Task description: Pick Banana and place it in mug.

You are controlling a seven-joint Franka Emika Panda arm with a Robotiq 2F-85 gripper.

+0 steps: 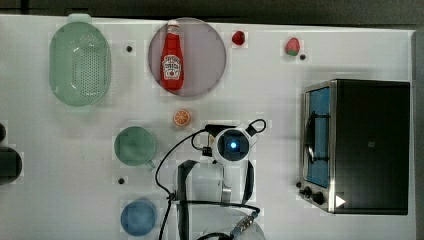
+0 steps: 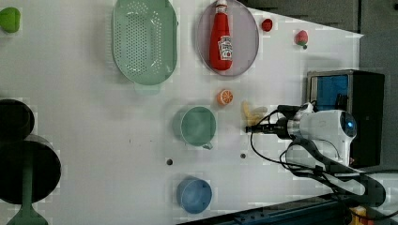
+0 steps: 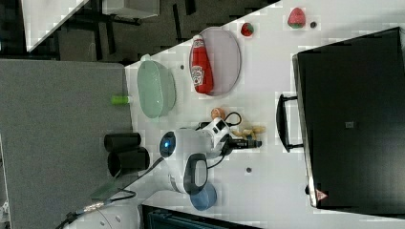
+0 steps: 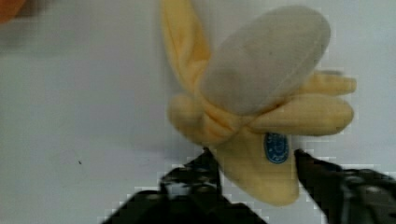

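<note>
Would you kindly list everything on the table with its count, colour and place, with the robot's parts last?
banana: one, pale yellow, peeled, between the gripper fingers
mug: one, green, the top view's left of the arm
cup: one, blue, below the mug in the top view
colander: one, pale green, the top view's upper left
plate: one, grey, beside the colander
ketchup bottle: one, red, lying on the plate
orange slice: one, orange, below the plate in the top view
strawberries: two, red, far edge
toaster oven: one, black, the top view's right
gripper: one, black, fingers either side of the banana
</note>
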